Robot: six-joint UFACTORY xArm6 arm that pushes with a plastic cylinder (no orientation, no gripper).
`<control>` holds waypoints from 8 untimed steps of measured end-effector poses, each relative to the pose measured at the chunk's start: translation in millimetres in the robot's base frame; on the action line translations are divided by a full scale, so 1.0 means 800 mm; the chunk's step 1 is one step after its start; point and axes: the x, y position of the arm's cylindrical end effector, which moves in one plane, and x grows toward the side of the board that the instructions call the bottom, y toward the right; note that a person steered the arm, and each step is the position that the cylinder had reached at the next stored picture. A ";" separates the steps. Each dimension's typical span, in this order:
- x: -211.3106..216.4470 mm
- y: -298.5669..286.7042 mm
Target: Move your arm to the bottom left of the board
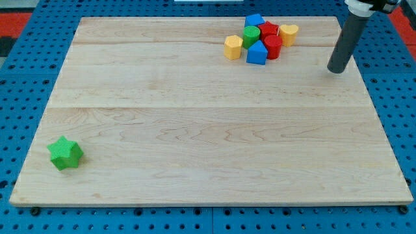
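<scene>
The pale wooden table (208,130) rests on a blue perforated base plate (19,117).

The straight dark rod (346,39) enters from the view's top right. My tip (336,70) sits at the table's 2 o'clock region, close to the right edge. It touches no block. The arm carries no fingers, so nothing is held.

A cluster of blocks lies at 1 o'clock, near the top edge and to the left of my tip:
- yellow hexagonal block (233,47), leftmost in the cluster;
- green cylindrical block (251,35);
- blue block (254,21), uppermost, shape unclear;
- blue pointed block (257,53), lowest;
- red block (272,47) and a second red block (269,29) behind it, shapes unclear;
- yellow rounded block (288,33), nearest my tip, apart from it.

A green star-shaped block (65,153) stands alone at 8 o'clock, near the left edge.

The bottom-left corner (29,198) lies below this star, well apart from my tip. The table between the cluster and the star carries no blocks.

No readable writing shows.
</scene>
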 end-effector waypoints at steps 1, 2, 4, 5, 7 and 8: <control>0.010 0.000; 0.076 -0.024; 0.223 -0.195; 0.292 -0.302; 0.328 -0.437; 0.328 -0.479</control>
